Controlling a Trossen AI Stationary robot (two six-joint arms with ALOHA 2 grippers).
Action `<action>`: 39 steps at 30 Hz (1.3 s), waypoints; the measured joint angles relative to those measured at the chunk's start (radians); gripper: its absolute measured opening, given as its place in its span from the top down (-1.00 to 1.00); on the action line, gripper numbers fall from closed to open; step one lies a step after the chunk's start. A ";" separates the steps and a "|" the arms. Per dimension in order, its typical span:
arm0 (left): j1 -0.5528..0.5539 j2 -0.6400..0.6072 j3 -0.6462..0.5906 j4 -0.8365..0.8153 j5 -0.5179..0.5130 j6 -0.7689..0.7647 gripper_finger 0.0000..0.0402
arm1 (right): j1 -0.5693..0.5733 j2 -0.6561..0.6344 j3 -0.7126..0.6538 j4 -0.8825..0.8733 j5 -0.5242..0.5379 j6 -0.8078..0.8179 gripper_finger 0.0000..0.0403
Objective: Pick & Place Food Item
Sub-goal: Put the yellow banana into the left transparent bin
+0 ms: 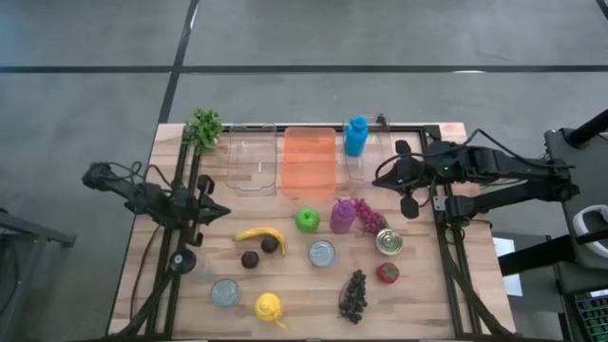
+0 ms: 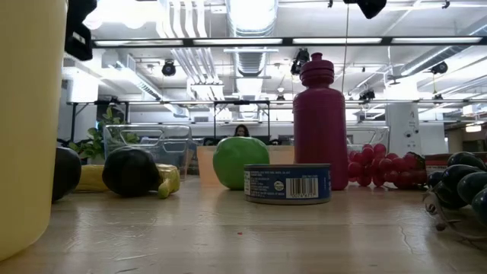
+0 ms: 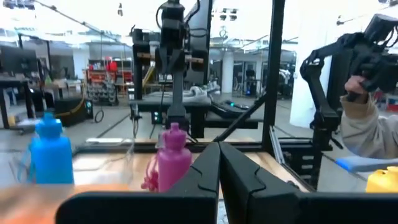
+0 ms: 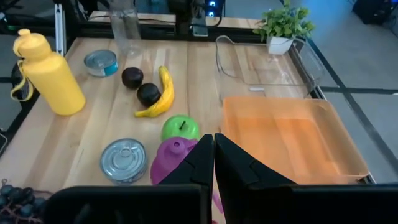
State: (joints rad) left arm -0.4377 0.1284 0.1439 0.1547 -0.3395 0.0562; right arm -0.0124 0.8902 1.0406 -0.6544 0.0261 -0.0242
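Nearest the front edge of the wooden table (image 1: 285,328), a yellow bottle (image 1: 270,307) is standing beside a teal-labelled can, with a bunch of dark grapes (image 1: 353,294) off to the side and a tomato (image 1: 387,273) just past it. Moving back, two tins are sitting flat, a blue-labelled can (image 1: 322,254) near the middle and a second can (image 1: 389,241) closer to my right arm. Behind them, a banana (image 1: 261,235) is curving around two dark round fruits (image 1: 270,245), a green apple (image 1: 307,220) is sitting beside a magenta bottle (image 1: 342,216), and red grapes (image 1: 369,218) are lying just beside that bottle. Farther back, an orange tray (image 1: 310,160) is resting next to a clear container (image 1: 252,158), with a blue bottle (image 1: 355,137) and a small green plant (image 1: 203,126) at the far edge. My left gripper (image 1: 215,211) is hovering over the table's left side with its fingers pressed together, holding nothing. My right gripper (image 1: 409,202) is hanging above the right side, jaws likewise together and empty.
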 joint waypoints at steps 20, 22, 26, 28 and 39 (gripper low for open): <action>0.001 0.607 0.512 -0.465 -0.096 -0.063 0.95 | 0.000 0.001 -0.114 0.118 0.000 -0.032 0.96; 0.001 0.653 0.549 -0.519 -0.096 -0.113 0.95 | 0.002 0.001 -0.125 0.119 -0.001 -0.034 0.96; 0.002 0.732 0.610 -0.639 -0.099 -0.253 0.95 | 0.002 0.001 -0.145 0.125 -0.002 -0.040 0.96; 0.004 0.773 0.641 -0.711 -0.101 -0.308 0.95 | 0.002 0.001 -0.153 0.141 -0.005 -0.043 0.96; 0.056 0.903 0.747 -0.885 -0.107 -0.540 0.95 | 0.002 0.000 -0.163 0.177 -0.012 -0.064 0.96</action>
State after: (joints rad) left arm -0.3817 1.0314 0.8912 -0.7305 -0.4465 -0.4842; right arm -0.0105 0.8898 0.8780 -0.4774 0.0145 -0.0879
